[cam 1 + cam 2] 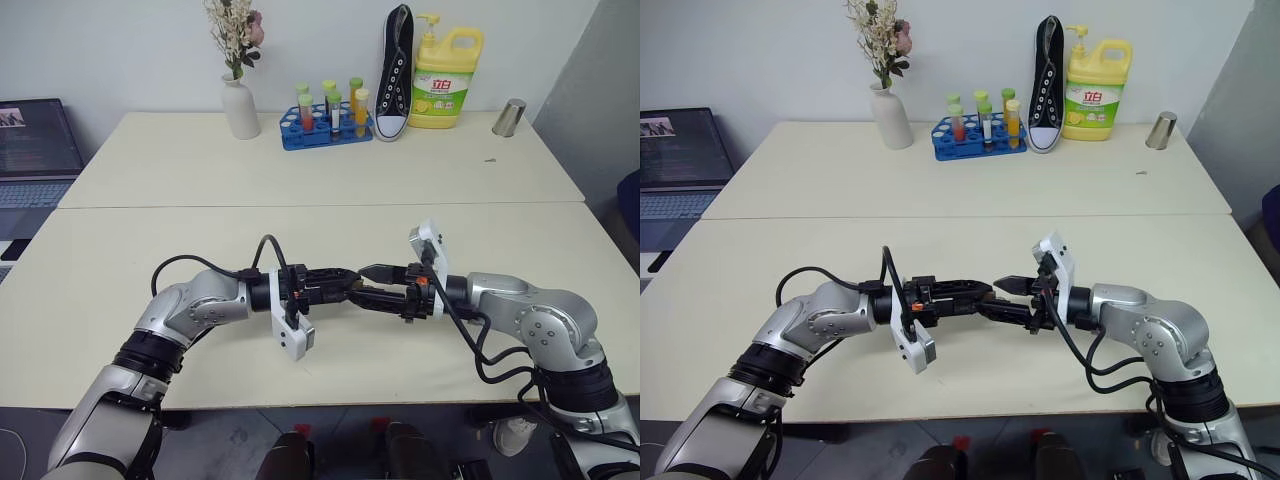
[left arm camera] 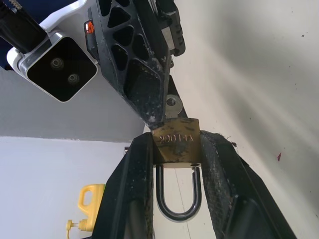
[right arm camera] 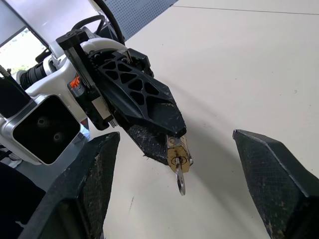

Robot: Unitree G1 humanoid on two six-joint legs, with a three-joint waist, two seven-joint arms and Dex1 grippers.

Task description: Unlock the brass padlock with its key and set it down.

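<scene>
We are seeing the left claw (image 1: 345,283) at frame centre, clamping the brass padlock (image 2: 176,143) by its flat sides, shackle pointing back toward that wrist. The key (image 3: 180,175) is sitting in the keyway, its bow sticking straight out toward the right claw (image 3: 175,172), which is gaping wide and gripping nothing, one finger either side of the key. Both forearms are reaching level, tip to tip, above the desk (image 1: 330,180). We are judging the right claw nearer the key.

The left hand (image 2: 177,164) fingers hide the brass padlock's (image 2: 176,145) sides.
</scene>
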